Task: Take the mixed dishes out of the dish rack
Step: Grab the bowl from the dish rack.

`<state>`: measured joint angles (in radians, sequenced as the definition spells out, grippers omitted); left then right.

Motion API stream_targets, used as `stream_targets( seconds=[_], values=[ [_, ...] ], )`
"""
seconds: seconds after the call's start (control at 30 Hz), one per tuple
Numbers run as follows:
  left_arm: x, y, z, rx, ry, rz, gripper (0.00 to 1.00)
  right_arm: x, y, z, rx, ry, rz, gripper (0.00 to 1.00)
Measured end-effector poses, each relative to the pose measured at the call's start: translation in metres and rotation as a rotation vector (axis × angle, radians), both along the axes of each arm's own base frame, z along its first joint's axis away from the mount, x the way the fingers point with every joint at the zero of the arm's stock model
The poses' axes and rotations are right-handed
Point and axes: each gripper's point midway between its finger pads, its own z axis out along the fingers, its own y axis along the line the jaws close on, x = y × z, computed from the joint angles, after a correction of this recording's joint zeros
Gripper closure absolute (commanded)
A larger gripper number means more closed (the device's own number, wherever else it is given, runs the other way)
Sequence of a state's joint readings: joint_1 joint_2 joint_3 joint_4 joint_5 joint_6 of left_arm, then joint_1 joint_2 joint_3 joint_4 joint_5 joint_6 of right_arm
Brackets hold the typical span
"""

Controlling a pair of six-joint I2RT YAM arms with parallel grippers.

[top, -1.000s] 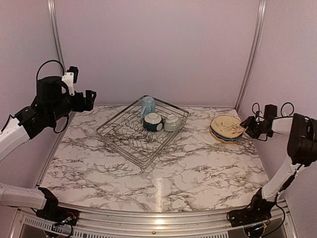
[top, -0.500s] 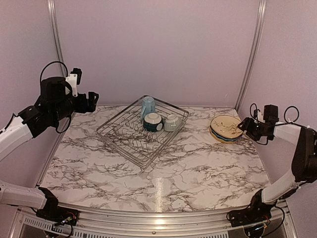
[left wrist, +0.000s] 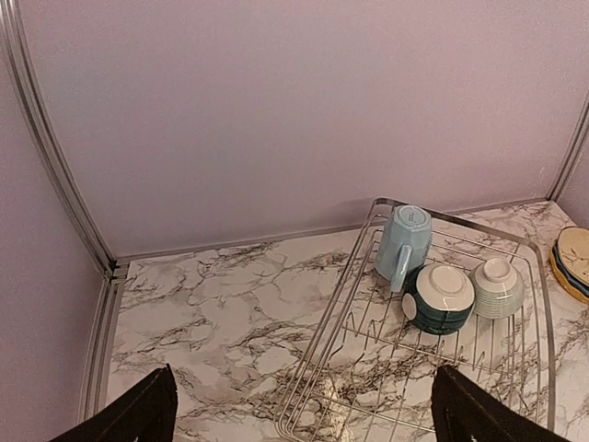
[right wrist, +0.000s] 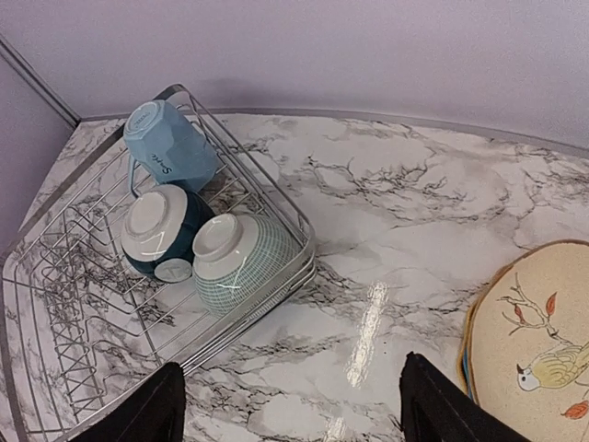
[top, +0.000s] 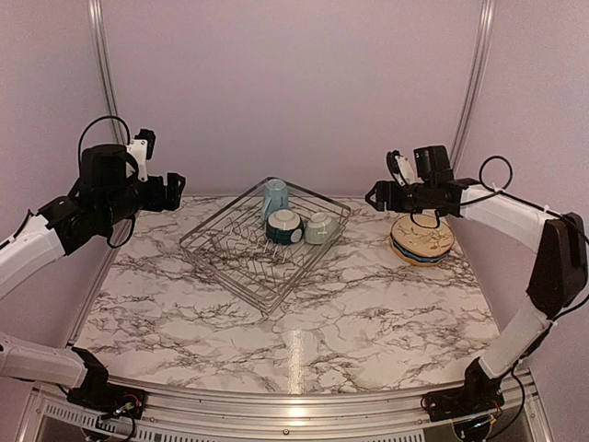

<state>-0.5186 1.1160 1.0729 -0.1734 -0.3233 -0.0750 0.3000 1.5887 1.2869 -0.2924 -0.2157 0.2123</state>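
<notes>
The silver wire dish rack [top: 308,264] stands at the back middle of the table. In its far corner lie a pale blue mug [top: 274,197], a dark teal bowl [top: 283,225] and a pale grey-green bowl [top: 320,227], both bowls upside down. A stack of plates [top: 421,238] with the cream leaf plate on top rests on the table to the right. My left gripper [top: 170,189] is open and empty, high up to the left of the rack. My right gripper [top: 375,196] is open and empty, raised between the rack and the plates.
The left wrist view shows the rack's rim [left wrist: 340,304], the mug [left wrist: 403,241] and both bowls. The right wrist view shows the grey-green bowl [right wrist: 244,262] against the rack's wall [right wrist: 276,207] and the cream plate [right wrist: 538,336]. Purple walls close in the back and sides.
My right gripper has risen from the right of the plate stack and swung left, past the plates toward the rack. My left gripper has barely moved.
</notes>
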Motion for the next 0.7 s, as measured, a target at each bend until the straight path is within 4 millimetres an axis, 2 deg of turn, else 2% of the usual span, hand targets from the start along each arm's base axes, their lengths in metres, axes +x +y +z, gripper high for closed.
stream_targets(
  seconds=[0.13,0.37,0.5,0.7],
  values=[
    [0.000,0.000,-0.001,0.000,-0.001,0.000,0.01,0.015,0.037,-0.010,-0.087,0.003,0.041,0.21],
    [0.000,-0.002,-0.001,-0.009,0.001,-0.007,0.01,0.032,0.098,-0.046,-0.253,0.038,0.111,0.18],
    [0.000,-0.003,-0.001,-0.015,0.003,-0.012,0.01,0.040,0.119,-0.062,-0.344,0.054,0.125,0.16],
    [0.000,-0.004,-0.001,-0.016,0.005,-0.016,0.01,0.067,0.140,-0.069,-0.439,0.038,0.128,0.15]
  ],
)
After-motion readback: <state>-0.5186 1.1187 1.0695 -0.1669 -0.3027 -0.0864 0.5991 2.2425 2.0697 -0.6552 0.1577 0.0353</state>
